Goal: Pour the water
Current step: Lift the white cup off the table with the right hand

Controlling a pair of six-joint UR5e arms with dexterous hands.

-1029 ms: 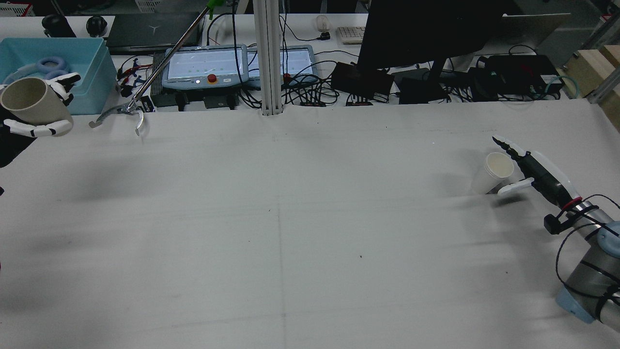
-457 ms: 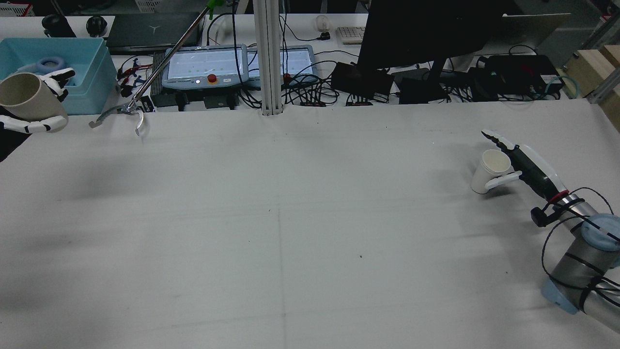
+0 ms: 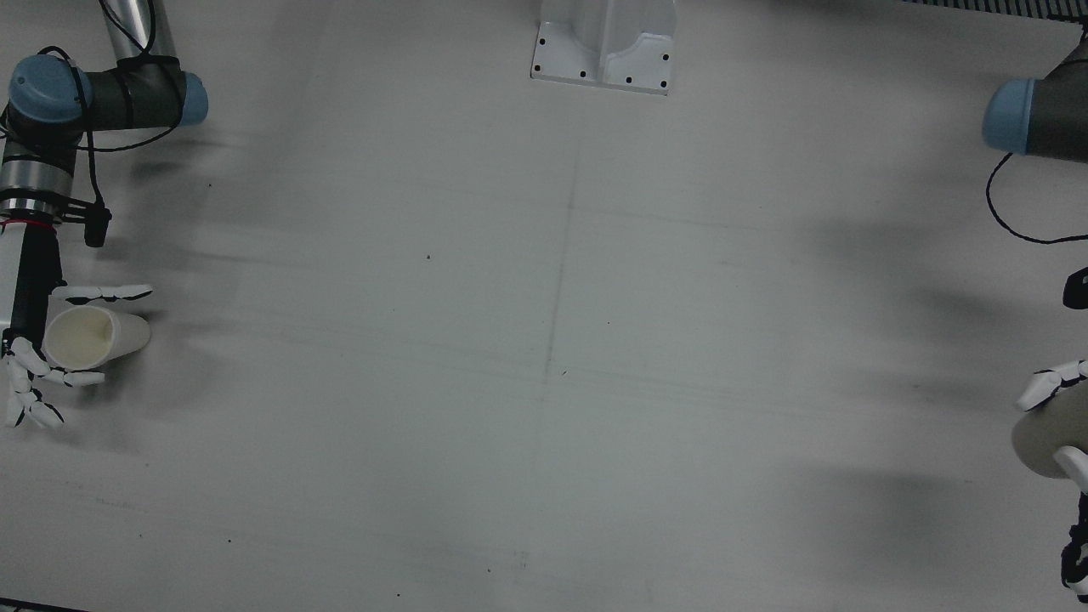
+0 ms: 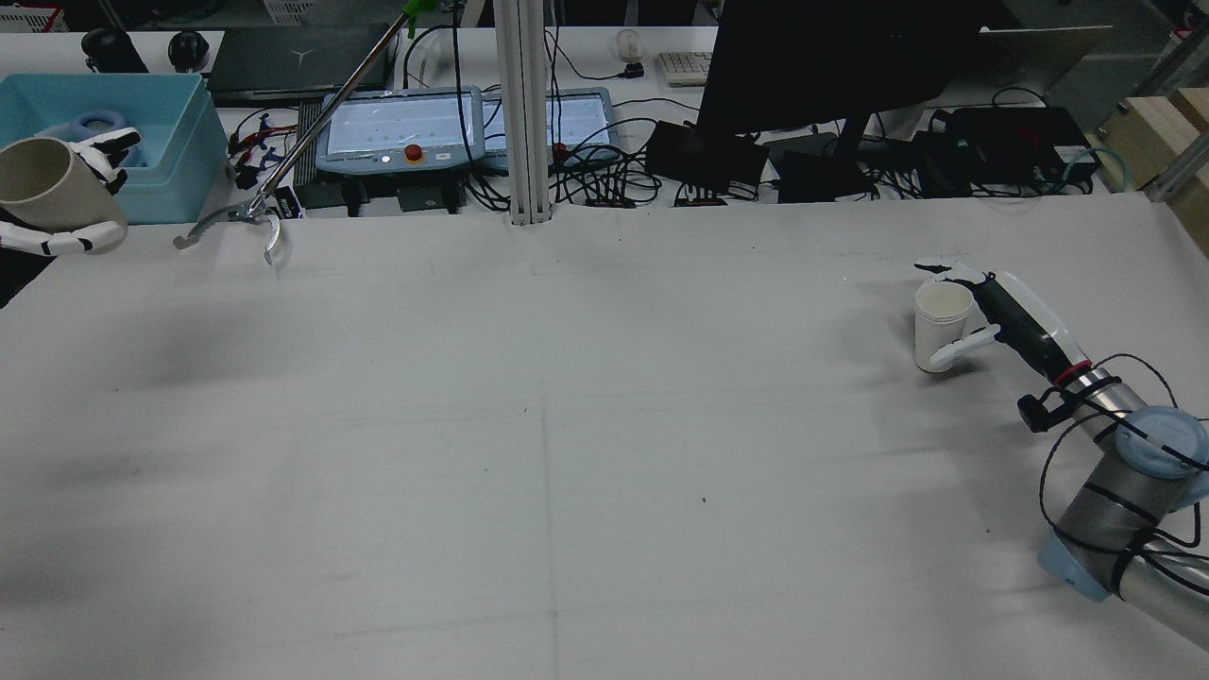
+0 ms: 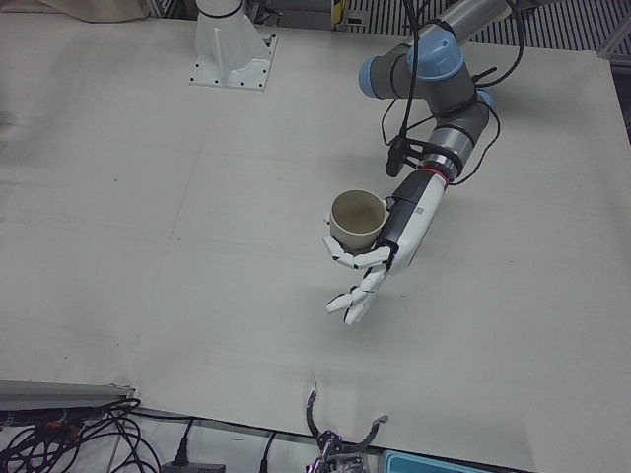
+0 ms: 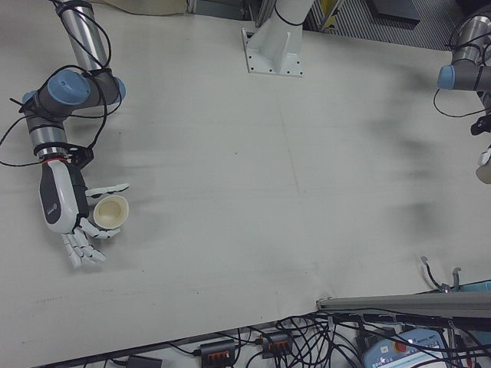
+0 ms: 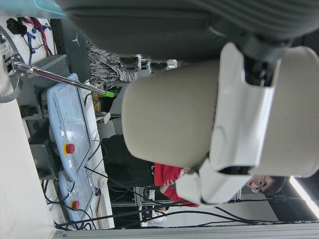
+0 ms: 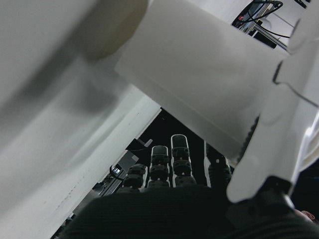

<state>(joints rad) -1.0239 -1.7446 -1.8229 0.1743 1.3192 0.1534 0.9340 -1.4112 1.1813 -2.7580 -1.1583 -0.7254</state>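
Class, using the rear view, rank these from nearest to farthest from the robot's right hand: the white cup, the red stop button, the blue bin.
1. White cup, right beside the right hand.
2. Red stop button, back centre-left.
3. Blue bin, far back left.

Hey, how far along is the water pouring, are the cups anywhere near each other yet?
Done: each hand holds a cup. The left hand grips the beige cup, held up off the table. The right hand is closed around the white cup, upright near the table's far right.

In hand: nothing is tipped yet.

Left: the cups sit at opposite ends of the table, so bringing them together and pouring remain.
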